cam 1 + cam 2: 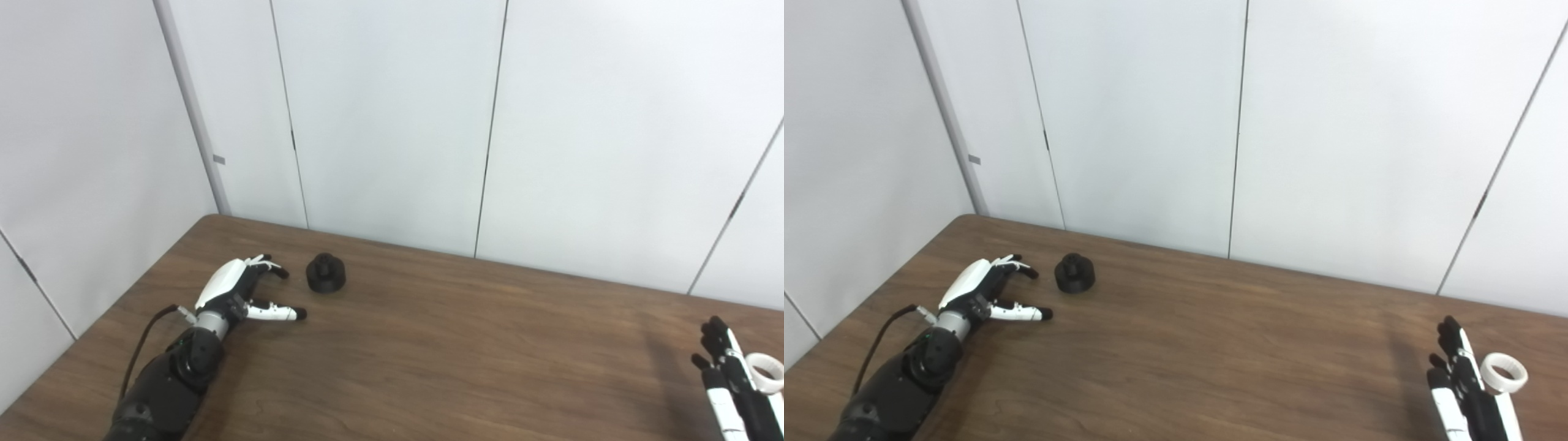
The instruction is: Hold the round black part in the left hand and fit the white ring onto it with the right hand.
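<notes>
Left hand (989, 288), fingers spread and empty, lies on the table (1213, 343) just beside the round black part (1074, 274). Right hand (1470, 383), fingers extended, reaches the white ring (1503, 372); whether it grips is unclear. Approach stage: each hand must next close on its piece.

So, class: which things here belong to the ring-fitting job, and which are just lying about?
Belong to the job:
round black part
white ring
left hand, open
right hand, open

Just lying about:
nothing; only the wooden table and white wall panels

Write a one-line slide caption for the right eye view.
Open left hand beside the round black part; right hand by the white ring on the table.
</notes>
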You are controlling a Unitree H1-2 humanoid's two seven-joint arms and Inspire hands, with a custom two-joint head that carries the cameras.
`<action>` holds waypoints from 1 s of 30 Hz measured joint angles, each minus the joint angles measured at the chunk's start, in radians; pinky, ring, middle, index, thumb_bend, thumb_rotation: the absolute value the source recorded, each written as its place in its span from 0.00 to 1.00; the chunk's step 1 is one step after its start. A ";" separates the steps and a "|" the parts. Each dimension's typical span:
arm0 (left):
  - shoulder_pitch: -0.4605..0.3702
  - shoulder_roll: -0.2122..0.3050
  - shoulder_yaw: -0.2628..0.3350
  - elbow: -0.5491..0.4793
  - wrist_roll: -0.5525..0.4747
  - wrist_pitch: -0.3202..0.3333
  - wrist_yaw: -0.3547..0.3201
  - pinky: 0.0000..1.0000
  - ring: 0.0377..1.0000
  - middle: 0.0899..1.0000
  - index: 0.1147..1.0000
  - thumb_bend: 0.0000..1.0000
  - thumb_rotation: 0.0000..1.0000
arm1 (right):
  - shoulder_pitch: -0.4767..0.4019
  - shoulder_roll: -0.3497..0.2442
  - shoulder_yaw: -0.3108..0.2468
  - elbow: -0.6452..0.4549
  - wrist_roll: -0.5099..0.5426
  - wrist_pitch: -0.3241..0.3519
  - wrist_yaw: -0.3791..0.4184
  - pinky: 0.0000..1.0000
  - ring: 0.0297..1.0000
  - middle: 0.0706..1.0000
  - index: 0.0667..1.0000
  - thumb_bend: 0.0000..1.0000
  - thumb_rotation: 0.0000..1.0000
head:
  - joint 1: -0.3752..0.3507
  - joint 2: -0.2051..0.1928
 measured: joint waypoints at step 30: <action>-0.158 -0.040 -0.110 0.187 -0.003 -0.053 0.020 1.00 1.00 0.96 0.73 1.00 0.33 | 0.041 0.022 0.007 -0.061 0.004 0.038 0.001 0.94 0.99 0.98 0.99 0.47 0.91 | -0.029 0.018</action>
